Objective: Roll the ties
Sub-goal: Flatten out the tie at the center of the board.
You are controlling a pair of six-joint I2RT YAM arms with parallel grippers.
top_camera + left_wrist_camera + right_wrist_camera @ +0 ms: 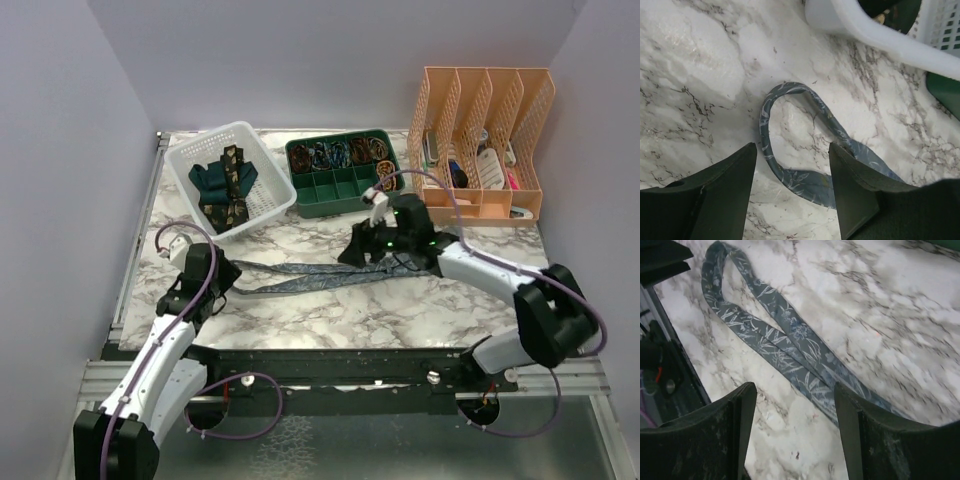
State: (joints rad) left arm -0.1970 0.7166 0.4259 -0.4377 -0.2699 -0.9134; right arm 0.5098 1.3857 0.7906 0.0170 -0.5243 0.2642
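Marble-patterned table carrying the three ties. The blue-grey tie lies flat near the table's centre, folded back on itself into two strands that run from 9 o'clock towards 3 o'clock, with the folded bend at the 9 o'clock end. The left claw is at that bend, released. Its fingers stand wide apart, the curved loop shows ahead of them, and one strand passes between them. The right claw is at the other end of the strands, just past the table's centre towards 3 o'clock. It is also released, with both fingers spread and the paired strands lying on the table between and beyond them. Whether either claw's fingertips touch the fabric or the table cannot be told. At 11 o'clock stands a white basket holding the teal tie and the black-gold tie, bunched together and unrolled, one end of the black-gold tie draped towards the near rim. At 12 o'clock, just beside the basket, is a green tray with small items in its far compartments. At 1 o'clock is an orange rack.
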